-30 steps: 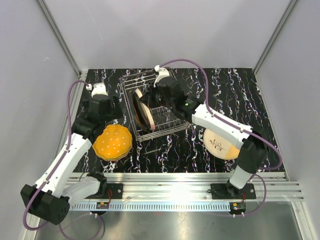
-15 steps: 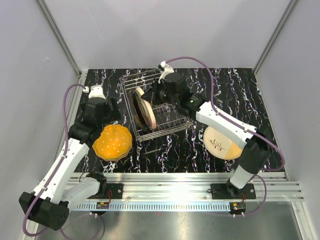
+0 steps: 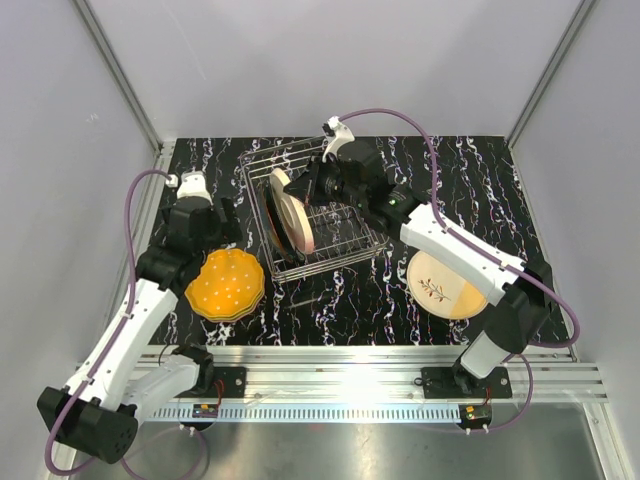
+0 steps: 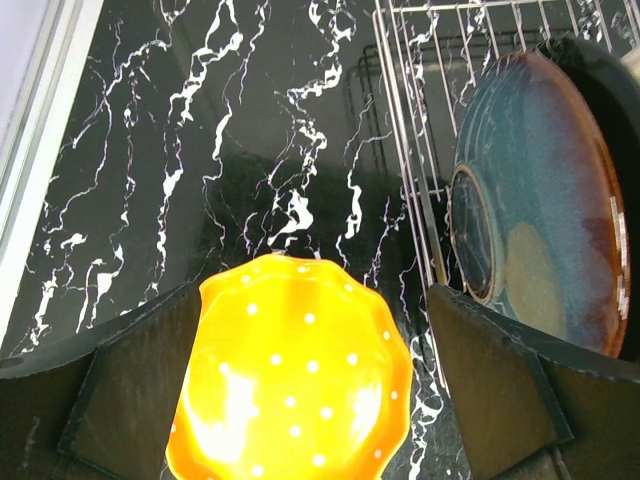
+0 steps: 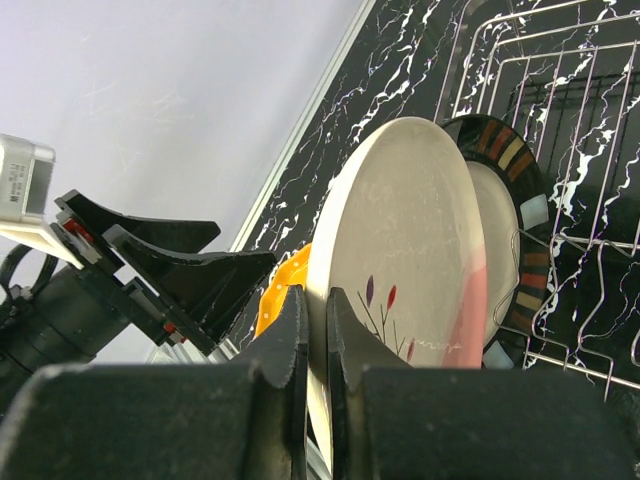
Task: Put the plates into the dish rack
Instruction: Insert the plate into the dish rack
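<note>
Grip: R gripper [image 5: 316, 300] pinches cream plate [image 5: 400, 230] rim, held on edge to fit dish rack [image 3: 330, 258] slot. L gripper [image 4: 312, 300] wide open over orange plate [image 3: 225, 284], prob. next pick.

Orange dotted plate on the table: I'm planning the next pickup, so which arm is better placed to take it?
Left. The left gripper hangs open directly above the orange plate, while the right gripper is shut on a cream plate at the dish rack.
</note>
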`<state>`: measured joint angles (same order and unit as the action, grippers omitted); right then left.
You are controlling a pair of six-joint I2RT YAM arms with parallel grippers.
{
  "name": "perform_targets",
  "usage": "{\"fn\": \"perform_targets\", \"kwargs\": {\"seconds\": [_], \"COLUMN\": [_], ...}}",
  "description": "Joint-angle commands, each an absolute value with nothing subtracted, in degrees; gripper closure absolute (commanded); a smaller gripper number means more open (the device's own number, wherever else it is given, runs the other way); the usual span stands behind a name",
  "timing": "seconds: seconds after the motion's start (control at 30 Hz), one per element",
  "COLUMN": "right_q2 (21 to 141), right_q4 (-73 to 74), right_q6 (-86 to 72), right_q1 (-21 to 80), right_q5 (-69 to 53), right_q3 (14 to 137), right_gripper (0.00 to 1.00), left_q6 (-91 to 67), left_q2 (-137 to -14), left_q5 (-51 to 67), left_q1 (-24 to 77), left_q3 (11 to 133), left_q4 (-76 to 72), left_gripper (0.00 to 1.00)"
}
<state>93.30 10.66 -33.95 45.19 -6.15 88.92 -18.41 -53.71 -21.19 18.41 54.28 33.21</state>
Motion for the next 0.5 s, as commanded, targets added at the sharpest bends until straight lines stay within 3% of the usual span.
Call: {"fn": "perform_targets", "kwargs": {"seconds": [0.0, 0.47], "right_q2": [88.5, 91.0], "right_q4": [1.3, 3.2], "right_q6": [-35.4, -32.3], "right_q1": [45.3, 44.6], "right_q5": [-9.2, -1.4], "right_q3": [93.5, 91.9], "right_gripper": [1.0, 1.0], "left_q6": [-17.7, -16.3], "left_q2": [-52.8, -53.3], "left_q5": [-20.6, -21.4], "left_q1": [18.1, 18.1], "left_q3": [53.4, 51.6], "left_q4": [30.7, 28.7], "left_gripper": [0.01, 0.01]}}
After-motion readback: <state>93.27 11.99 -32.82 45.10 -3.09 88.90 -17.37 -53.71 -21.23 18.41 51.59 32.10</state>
